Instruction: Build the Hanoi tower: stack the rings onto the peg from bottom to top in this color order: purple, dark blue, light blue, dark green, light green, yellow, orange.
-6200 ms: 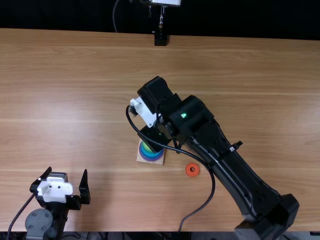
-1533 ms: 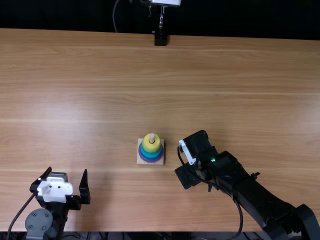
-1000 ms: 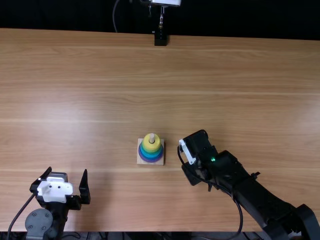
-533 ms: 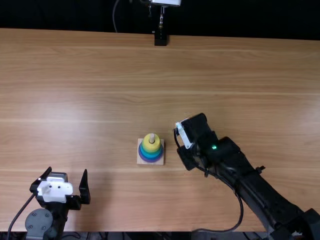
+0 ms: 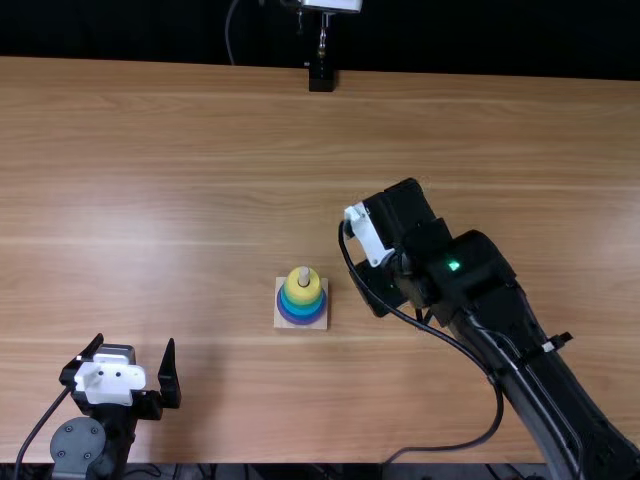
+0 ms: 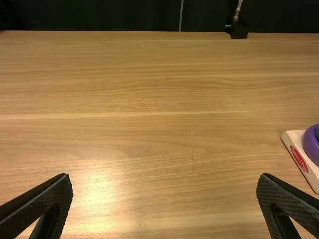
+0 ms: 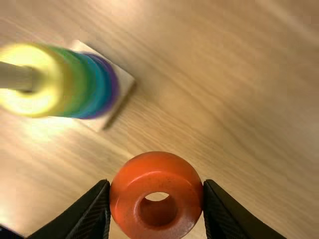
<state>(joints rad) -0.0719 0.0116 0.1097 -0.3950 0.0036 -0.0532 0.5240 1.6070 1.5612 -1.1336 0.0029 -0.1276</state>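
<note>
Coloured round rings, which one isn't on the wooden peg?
The glossy orange ring, held in the right tool; the others, topped by the yellow ring, are stacked around the peg.

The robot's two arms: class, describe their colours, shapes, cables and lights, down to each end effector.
The left arm and right arm are black and jointed, with white plates and black cables. The right also has a small green light. The left end effector and right end effector have black, tapering, ridged fingers.

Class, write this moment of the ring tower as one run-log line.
right jaws: shut on glossy orange ring | stack: round yellow ring topmost on pale wooden peg | left jaws: open, empty | pending: orange onto yellow
</note>
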